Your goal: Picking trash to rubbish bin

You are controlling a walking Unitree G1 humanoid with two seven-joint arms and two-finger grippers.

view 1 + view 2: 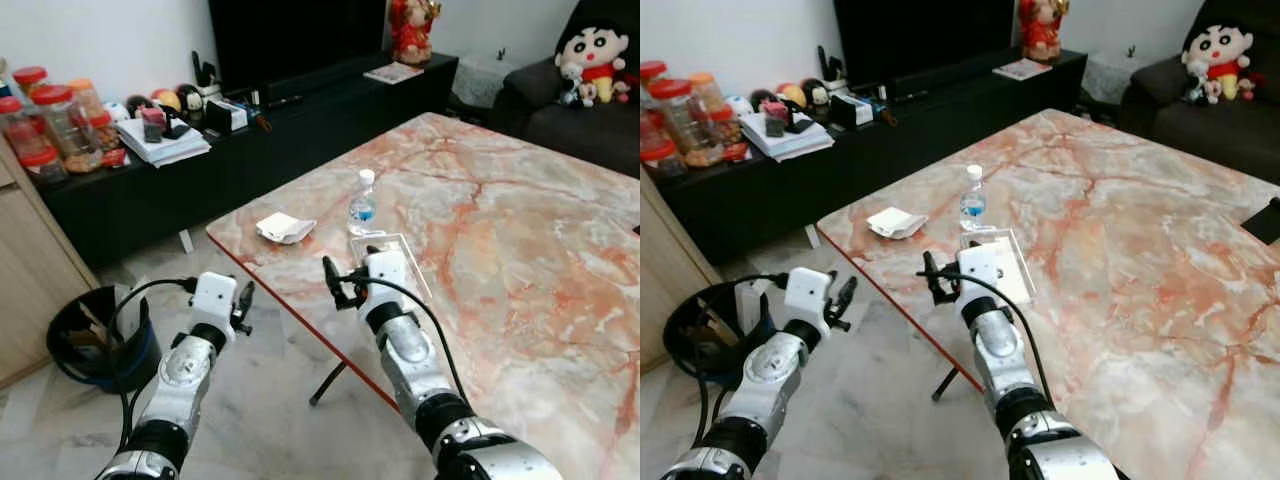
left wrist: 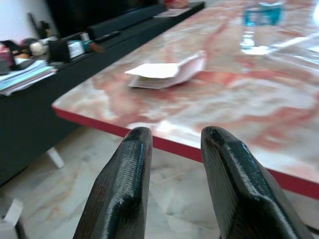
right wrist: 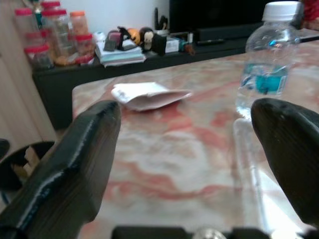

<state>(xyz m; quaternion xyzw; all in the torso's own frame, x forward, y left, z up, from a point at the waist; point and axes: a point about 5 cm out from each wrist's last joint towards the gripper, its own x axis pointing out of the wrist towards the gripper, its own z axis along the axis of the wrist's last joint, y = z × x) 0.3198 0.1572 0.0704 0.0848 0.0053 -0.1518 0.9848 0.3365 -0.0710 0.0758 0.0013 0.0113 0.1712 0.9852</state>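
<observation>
The crumpled white paper [image 1: 285, 228] lies on the marble tabletop [image 1: 520, 250] near its front-left corner, close to the red-trimmed edge, and we take it for the trash to be picked. Just beside it, further in from that edge, stands a small water bottle [image 1: 363, 203] with a blue label, and a clear plastic tray [image 1: 400, 262] lies flat next to the bottle. Our right gripper [image 1: 345, 280] hovers over the tabletop's near edge with its fingers spread wide and nothing between them, facing the paper and bottle. Our left gripper [image 1: 243, 302] hangs off the table over the floor, fingers slightly parted and empty. The black rubbish bin [image 1: 95, 340] sits on the floor well to our left, by the wooden cabinet [image 1: 30, 270]. We judge this the approach step: next the right gripper should reach forward to the paper and close on it.
</observation>
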